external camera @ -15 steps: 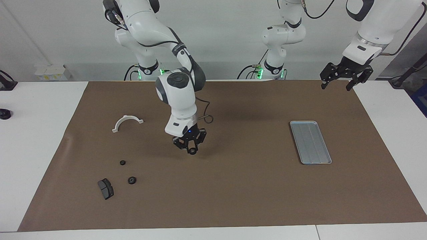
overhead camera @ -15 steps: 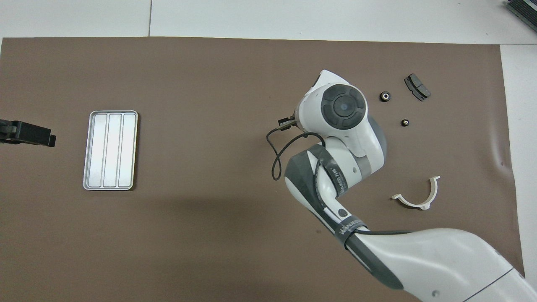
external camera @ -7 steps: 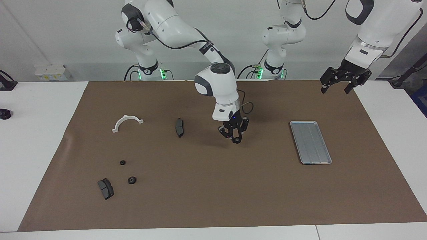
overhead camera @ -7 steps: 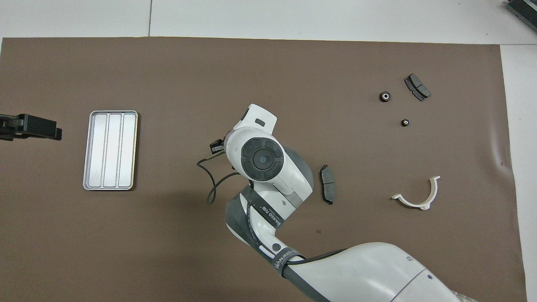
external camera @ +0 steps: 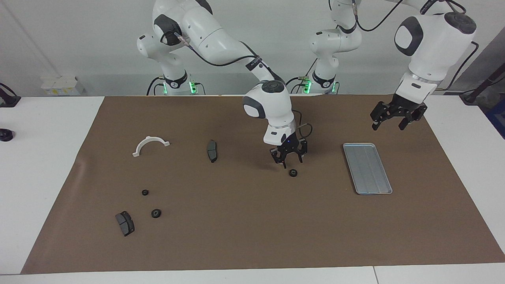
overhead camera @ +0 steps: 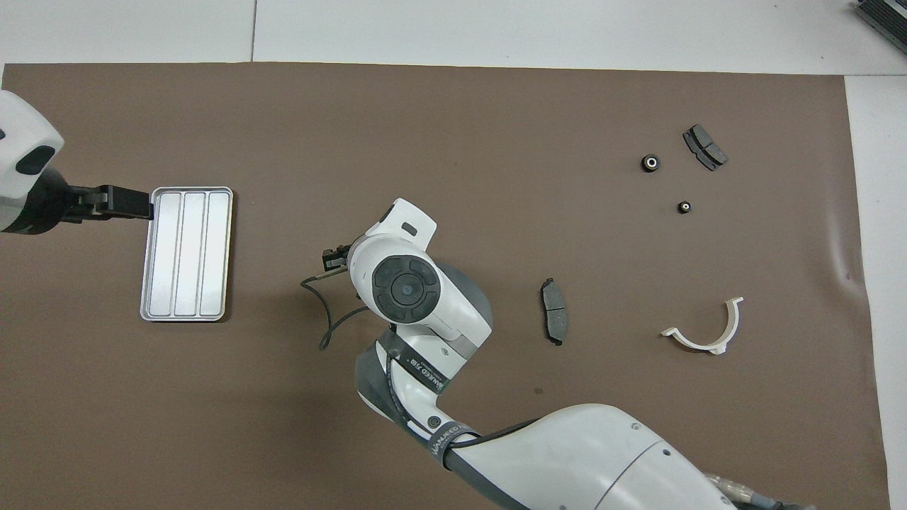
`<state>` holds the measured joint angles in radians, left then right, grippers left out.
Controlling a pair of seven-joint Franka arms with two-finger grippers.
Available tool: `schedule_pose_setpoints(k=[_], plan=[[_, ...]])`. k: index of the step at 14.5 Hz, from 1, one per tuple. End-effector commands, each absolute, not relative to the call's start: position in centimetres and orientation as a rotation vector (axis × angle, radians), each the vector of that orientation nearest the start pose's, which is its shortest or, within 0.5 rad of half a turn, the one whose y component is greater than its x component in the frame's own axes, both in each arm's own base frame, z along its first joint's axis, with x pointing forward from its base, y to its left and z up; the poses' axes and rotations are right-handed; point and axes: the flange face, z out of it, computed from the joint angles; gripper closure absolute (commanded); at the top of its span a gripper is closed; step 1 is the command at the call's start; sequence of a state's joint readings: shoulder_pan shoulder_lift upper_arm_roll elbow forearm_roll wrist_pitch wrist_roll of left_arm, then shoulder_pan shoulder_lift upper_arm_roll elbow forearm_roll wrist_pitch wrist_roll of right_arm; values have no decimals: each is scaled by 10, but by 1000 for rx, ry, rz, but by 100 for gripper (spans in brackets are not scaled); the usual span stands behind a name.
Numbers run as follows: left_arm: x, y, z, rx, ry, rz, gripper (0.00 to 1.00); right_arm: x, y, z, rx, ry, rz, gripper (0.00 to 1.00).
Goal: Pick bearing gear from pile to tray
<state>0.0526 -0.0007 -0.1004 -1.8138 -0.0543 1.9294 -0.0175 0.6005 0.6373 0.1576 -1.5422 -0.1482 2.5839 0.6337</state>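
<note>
Well, starting at my right arm's end of the brown mat [external camera: 252, 228]: the pile [external camera: 138, 205] is spread loosely there. The white half-ring bracket [external camera: 151, 145] lies nearest to me. Farther out lie a small black gear [external camera: 144, 192], a slightly larger gear [external camera: 156, 213] and a dark grey brake pad [external camera: 125, 223], all apart from one another. A second brake pad [external camera: 212, 150] lies on its own toward the middle of the mat, about level with the bracket.

Next comes my right pincer [external camera: 289, 159], pointing down at a slant over the middle of the mat. Its fingers are spread and it holds nothing. The bearing gear [external camera: 292, 172] lies flat on the mat just below the tips, between the second brake pad and the tray (from overhead my own wrist hides it). No fingertip touches it.

The tray [external camera: 367, 168] sits toward my left arm's end, lengthwise away from me, with nothing in it; the gear is well apart from it.

Last, my left pincer [external camera: 396, 118] hangs in the air with its fingers wide, empty, over the mat just beside the tray's farther end.
</note>
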Motion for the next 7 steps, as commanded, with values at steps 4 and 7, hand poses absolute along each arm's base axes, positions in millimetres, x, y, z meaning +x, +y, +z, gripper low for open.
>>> schedule_pose_setpoints(k=[4,7], plan=[[589,-130,457,-3224,-297,-265,0,612,422,359,-2960,-191,-512,3],[577,-180,421,-3231,-343,-211,0,652,343,365,-3045,-212,-465,3]])
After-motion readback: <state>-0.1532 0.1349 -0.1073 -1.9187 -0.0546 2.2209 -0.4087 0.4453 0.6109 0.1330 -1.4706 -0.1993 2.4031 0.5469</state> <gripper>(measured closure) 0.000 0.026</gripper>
